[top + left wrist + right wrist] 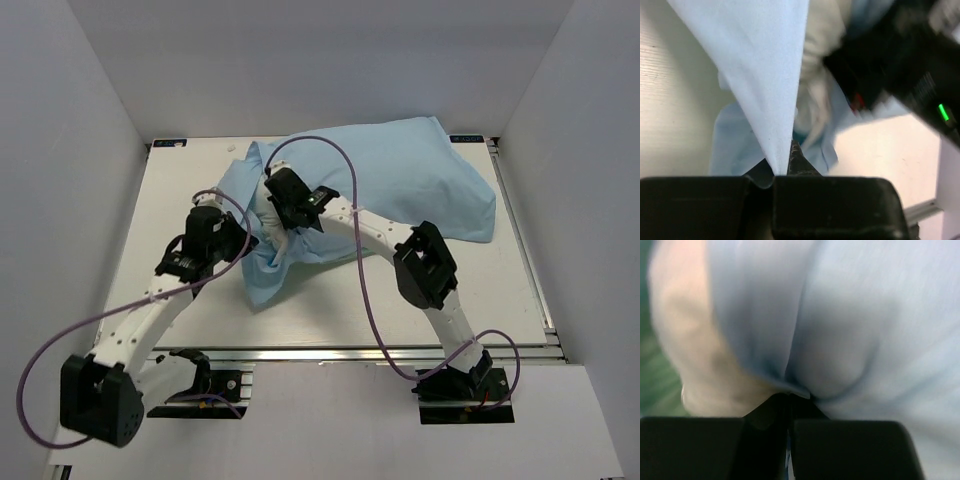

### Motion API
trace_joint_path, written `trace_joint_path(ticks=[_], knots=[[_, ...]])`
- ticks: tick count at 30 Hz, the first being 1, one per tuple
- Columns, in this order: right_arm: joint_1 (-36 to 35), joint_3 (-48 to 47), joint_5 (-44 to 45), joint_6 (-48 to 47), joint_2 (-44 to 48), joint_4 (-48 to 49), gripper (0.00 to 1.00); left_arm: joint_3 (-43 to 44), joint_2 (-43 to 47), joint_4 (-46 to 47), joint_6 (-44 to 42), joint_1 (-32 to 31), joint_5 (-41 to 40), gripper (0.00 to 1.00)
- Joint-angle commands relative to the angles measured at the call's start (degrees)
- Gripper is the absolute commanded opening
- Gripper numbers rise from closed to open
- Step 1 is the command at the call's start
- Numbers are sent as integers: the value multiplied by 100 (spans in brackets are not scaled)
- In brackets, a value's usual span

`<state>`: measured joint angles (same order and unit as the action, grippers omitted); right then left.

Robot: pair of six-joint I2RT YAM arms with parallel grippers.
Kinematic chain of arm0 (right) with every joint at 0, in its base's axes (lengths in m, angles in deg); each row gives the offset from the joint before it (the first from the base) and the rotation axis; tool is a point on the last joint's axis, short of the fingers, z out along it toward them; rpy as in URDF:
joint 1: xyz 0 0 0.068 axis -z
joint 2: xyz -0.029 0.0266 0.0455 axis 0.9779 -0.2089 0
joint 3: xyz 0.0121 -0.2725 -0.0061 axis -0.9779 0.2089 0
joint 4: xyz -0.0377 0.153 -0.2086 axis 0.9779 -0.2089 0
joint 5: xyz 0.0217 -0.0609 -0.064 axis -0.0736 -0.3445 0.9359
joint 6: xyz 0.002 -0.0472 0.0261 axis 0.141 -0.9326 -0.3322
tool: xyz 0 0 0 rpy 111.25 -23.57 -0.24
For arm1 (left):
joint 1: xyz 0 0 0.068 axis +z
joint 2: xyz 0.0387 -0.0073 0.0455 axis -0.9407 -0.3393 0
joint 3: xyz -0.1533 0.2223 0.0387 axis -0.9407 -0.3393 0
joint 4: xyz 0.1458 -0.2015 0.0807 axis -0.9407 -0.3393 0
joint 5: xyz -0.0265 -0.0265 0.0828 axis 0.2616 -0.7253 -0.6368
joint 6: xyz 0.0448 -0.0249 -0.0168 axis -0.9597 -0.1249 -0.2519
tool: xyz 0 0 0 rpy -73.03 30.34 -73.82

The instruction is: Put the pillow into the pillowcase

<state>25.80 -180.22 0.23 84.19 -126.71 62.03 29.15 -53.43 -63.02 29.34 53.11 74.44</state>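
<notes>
Left gripper (785, 162), right gripper (790, 401) each clamped on one pillowcase (420, 180); one pillow (815, 75) partly inside.

A fold of the pillowcase (765, 75) rises straight ahead from between the fingers of the left gripper (782, 170), which pinch it. Just beyond that fold and to its right, the pillow (815, 80) shows between layers of the pillowcase. The right gripper (789, 401) sits further right, pinching the pillowcase too, with the pillow on its left. The table (670, 100) lies beneath, left of the left gripper.
</notes>
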Motion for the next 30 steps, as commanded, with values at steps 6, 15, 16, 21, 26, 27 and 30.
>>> trace_joint_path(ticks=[6,15,16,21,26,27,30], knots=[[213,-1028,513,789,-952,71,0,190,1703,-266,-123,-8,1678,0],[-182,-800,137,966,-989,177,0,1358,1408,69,-281,-8,1305,0],[-287,-591,-126,879,-901,343,0,1403,1275,17,-290,-8,1171,0],[-271,684,-2495,395,381,1222,35,1500,537,-396,-334,-8,608,0],[177,1361,-3854,447,1593,1696,85,1413,631,-1064,-308,1,-236,0],[230,1519,-4134,421,1726,1733,89,1377,719,-1126,-299,1,-263,0],[292,1556,-4234,184,2052,1576,89,1158,1149,-1363,-229,-8,-737,0]])
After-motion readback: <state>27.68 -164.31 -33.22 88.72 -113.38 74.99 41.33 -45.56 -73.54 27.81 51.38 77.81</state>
